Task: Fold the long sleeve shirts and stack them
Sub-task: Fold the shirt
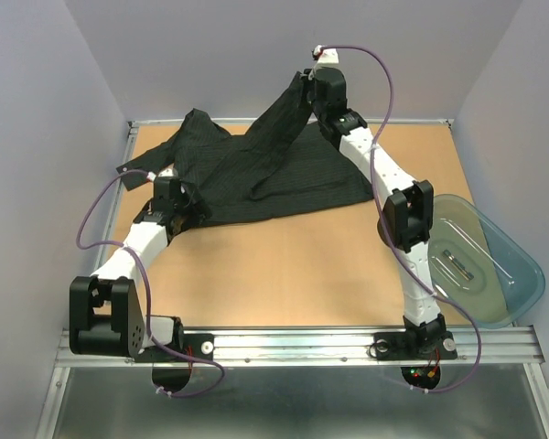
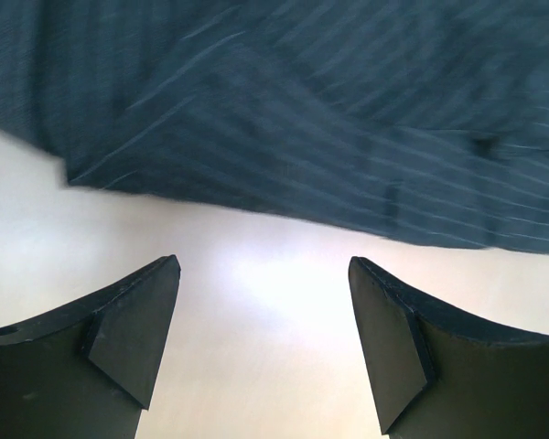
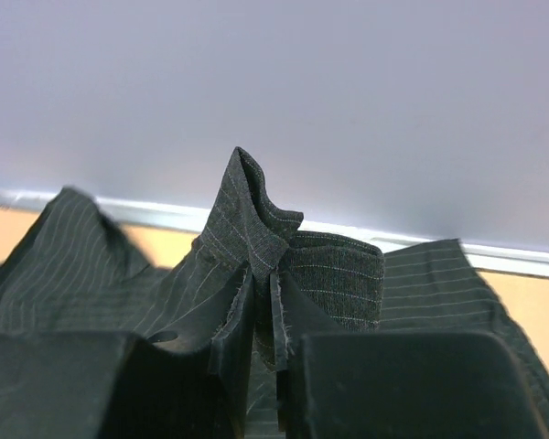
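A clear plastic bin (image 1: 522,265) sits at about 4 o'clock in the top view, overhanging the right edge of the counter (image 1: 293,265) beside the right arm's elbow. Something flat and pale shows through its bottom. Whether that is an item or part of the bin cannot be told.

The black pinstriped shirt (image 1: 256,174) lies rumpled across the far half of the counter, from about 10 o'clock to 2 o'clock. One dark end trails toward the left edge at 9 o'clock. A band of its cloth rises taut off the heap to 12 o'clock.

There the right tool (image 1: 313,84) holds it above the counter's far edge, close to the back wall (image 1: 284,55). In the right wrist view the right tool (image 3: 261,279) is narrow, its fingers (image 3: 231,320) pinching a raised fold of the shirt (image 3: 247,210) between them.

The left tool (image 1: 174,194) sits at about 9 o'clock, at the shirt's near left hem. In the left wrist view the left tool (image 2: 263,263) stands wide with only bare counter (image 2: 256,311) between its fingers. The shirt's hem (image 2: 302,137) lies just beyond the tips, not touching them.

From the shirt's near hem down to the metal rail (image 1: 302,346) at 6 o'clock, the counter shows bare board between the two arms.
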`<state>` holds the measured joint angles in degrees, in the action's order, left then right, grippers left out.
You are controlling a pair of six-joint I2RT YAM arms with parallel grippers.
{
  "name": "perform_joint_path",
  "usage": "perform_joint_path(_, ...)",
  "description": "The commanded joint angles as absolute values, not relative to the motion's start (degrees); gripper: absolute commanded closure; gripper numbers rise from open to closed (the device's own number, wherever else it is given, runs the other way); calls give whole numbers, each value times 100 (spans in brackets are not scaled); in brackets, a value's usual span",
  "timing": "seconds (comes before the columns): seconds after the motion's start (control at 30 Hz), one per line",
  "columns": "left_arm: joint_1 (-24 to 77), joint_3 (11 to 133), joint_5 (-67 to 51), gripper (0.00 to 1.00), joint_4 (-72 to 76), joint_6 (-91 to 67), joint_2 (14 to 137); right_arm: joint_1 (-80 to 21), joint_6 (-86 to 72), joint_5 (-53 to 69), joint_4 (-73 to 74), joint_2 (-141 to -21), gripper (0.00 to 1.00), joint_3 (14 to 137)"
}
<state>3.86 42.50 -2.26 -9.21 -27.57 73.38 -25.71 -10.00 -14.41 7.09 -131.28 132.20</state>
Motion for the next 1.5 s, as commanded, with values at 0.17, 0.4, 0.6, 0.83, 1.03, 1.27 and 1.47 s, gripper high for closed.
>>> perform_joint_path(0.17, 747, 5413, 417, 17, -843, -3593, 7970, -2593, -669, 588, -281, -12377, 82, 11974)
perform_joint_path(0.4, 633, 5397, 1125, 17, -1169, -3920, 8174, -2628, -370, 826, -606, -11796, 80, 10847)
perform_joint_path(0.6, 290, 5510, 765, 19, -853, -2902, 8411, -2637, -281, 791, -729, -11488, 80, 10205)
perform_joint_path(0.83, 238, 6073, 431, 19, -905, -1671, 9148, -2637, -378, 1010, -782, -11180, 80, 9686)
perform_joint_path(1.03, 194, 6134, 413, 19, -747, -1319, 9386, -2628, -475, 1309, -861, -11013, 80, 9335)
perform_joint_path(1.27, 149, 6249, 475, 22, -861, -1257, 9703, -2637, -457, 1362, -879, -11004, 80, 9246)
perform_joint_path(1.47, 149, 6267, 510, 32, -1002, -1266, 9765, -2637, -492, 1380, -896, -11013, 80, 9229)
